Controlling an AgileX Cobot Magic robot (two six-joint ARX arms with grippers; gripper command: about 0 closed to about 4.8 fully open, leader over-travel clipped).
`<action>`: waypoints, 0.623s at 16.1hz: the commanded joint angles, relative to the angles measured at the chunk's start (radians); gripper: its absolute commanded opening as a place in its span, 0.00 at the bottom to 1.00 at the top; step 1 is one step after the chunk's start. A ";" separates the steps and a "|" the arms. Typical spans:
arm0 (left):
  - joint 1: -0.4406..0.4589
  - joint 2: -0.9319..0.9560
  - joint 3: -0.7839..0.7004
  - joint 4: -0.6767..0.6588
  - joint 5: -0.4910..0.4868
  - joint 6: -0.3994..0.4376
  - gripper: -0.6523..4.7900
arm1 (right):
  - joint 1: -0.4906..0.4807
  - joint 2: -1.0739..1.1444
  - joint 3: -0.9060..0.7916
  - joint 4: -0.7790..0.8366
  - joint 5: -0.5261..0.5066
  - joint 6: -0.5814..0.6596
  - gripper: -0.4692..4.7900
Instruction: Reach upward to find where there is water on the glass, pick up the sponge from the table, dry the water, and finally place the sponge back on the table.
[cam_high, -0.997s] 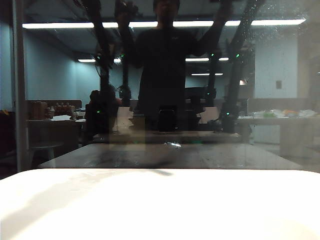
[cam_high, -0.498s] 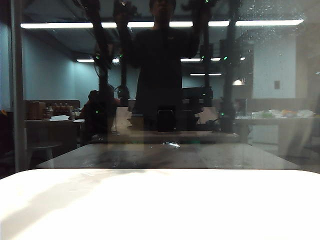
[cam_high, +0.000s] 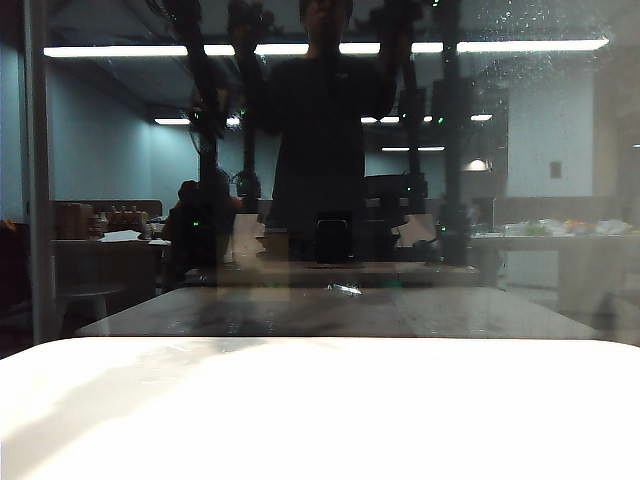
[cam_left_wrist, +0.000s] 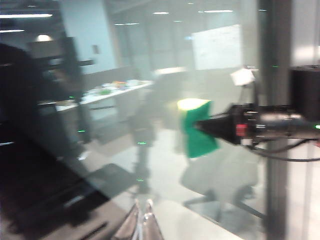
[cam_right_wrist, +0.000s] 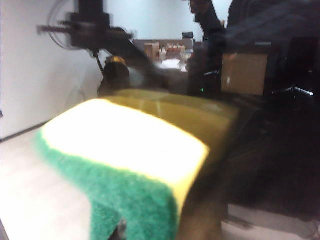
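Sponge (cam_right_wrist: 120, 155) blurred in closed right pincer (cam_left_wrist: 200, 126) at glass (cam_high: 560, 200), left pincer (cam_left_wrist: 141, 220) closed, cropped.

In the right wrist view the right gripper (cam_right_wrist: 120, 231) is almost wholly hidden under the sponge (cam_right_wrist: 125, 150), whose lower part the frame edge cuts off. In the left wrist view only the fingertips (cam_left_wrist: 141, 225) of the left gripper (cam_left_wrist: 141, 227) show. The exterior view shows neither arm directly, and the water (cam_high: 545, 35) is faint speckling.
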 joint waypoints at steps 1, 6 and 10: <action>-0.001 -0.003 0.006 0.010 -0.015 0.000 0.11 | -0.066 -0.011 -0.006 -0.099 0.114 -0.050 0.08; -0.001 -0.003 0.006 0.010 -0.015 0.000 0.11 | -0.265 -0.048 -0.006 -0.186 0.116 -0.066 0.08; -0.001 -0.003 0.006 0.010 -0.015 0.000 0.11 | -0.459 -0.108 -0.006 -0.188 0.100 -0.066 0.08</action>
